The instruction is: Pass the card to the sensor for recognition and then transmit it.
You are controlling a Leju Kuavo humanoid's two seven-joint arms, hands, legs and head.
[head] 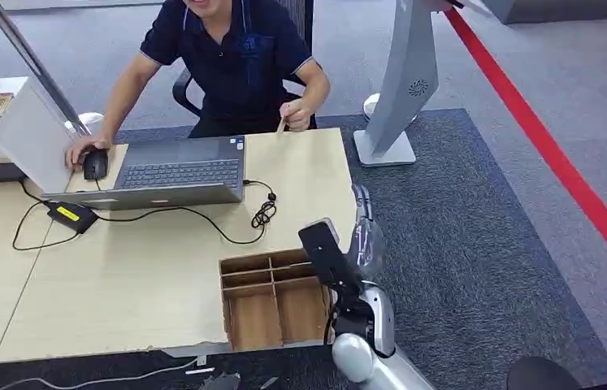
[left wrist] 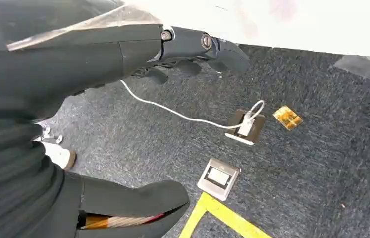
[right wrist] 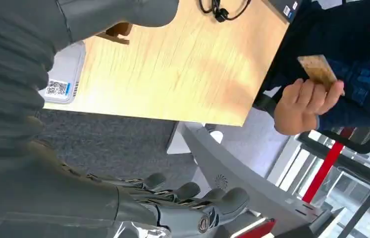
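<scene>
A person seated behind the desk pinches a tan card (head: 282,123) (right wrist: 317,69) in one raised hand, above the table's far edge. My right hand (head: 362,230) (right wrist: 183,198) hovers at the table's right edge, fingers stretched out and apart, holding nothing, well short of the card. A white sensor box with a QR label (right wrist: 63,75) lies on the wooden table (right wrist: 183,69) close under my right thumb (right wrist: 123,15). My left hand (left wrist: 183,47) hangs low over the carpet with its fingers loosely apart and nothing in them.
A wooden divided box (head: 271,301) sits at the table's near right corner beside my right arm. A laptop (head: 174,172), mouse (head: 94,165), power brick (head: 71,216) and cable (head: 263,213) crowd the far side. A grey stand (head: 401,89) rises off the carpet to the right.
</scene>
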